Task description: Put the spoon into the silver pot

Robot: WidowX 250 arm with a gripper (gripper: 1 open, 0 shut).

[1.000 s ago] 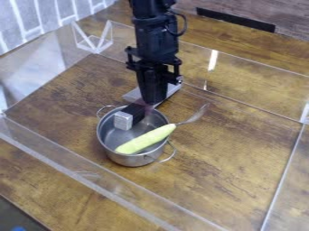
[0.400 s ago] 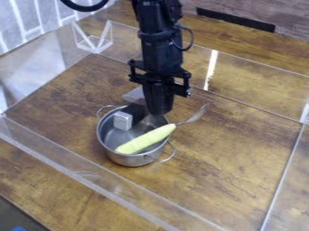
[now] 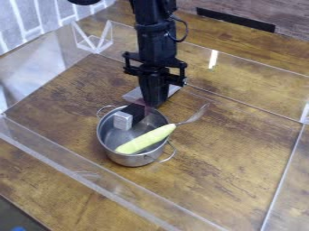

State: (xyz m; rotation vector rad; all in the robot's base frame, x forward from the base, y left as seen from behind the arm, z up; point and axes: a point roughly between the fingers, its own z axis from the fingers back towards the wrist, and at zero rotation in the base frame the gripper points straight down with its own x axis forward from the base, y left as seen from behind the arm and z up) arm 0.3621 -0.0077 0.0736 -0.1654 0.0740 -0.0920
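Note:
The silver pot (image 3: 108, 147) stands on the wooden table a little left of centre. A yellow-green handle of the spoon (image 3: 146, 139) lies slanted inside the pot, its upper end resting over the right rim. The spoon's metal bowl extends up and right past the rim. My gripper (image 3: 152, 101) hangs from the black arm just above and behind the pot's far rim, fingers together and shut on nothing.
A flat grey slab (image 3: 168, 89) lies on the table behind the gripper. The grey end of its black handle juts over the pot's far-left rim. Clear plastic walls (image 3: 72, 171) border the table, and a clear stand (image 3: 88, 36) is at the back left.
The arm swayed slightly right and down, then came back left and up. The spoon stays lying in the pot, and the gripper stays shut.

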